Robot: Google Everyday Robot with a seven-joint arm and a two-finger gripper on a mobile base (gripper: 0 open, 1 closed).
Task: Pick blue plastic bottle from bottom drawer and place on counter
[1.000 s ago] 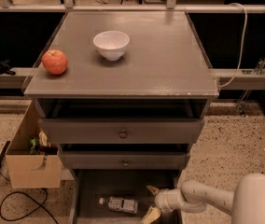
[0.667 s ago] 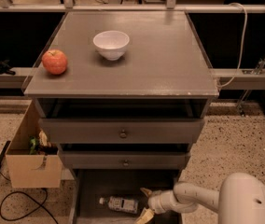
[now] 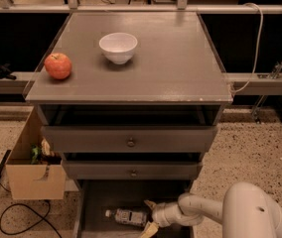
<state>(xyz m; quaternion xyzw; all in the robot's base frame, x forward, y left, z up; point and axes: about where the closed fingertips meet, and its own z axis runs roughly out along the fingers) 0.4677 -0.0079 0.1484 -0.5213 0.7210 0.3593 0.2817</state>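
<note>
**A:** Where's that small clear plastic bottle (image 3: 127, 216) with the white cap and bluish label?

**B:** Lying on its side in the wide grey bottom drawer (image 3: 97, 201), cap pointing left. The white arm's two-finger gripper (image 3: 150, 217) is right at its other end, fingers (image 3: 150, 204) spread wide, pinching nothing.

**A:** And the flat grey counter (image 3: 171, 63)?

**B:** A round white bowl (image 3: 118, 47) and a red apple (image 3: 58, 66) sit up there.

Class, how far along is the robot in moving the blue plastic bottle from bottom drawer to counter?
Done: the bottom drawer stands open. In hand: the gripper, open, sits at the blue plastic bottle lying inside. Left: grasp, lift, and set it on the counter.
</note>
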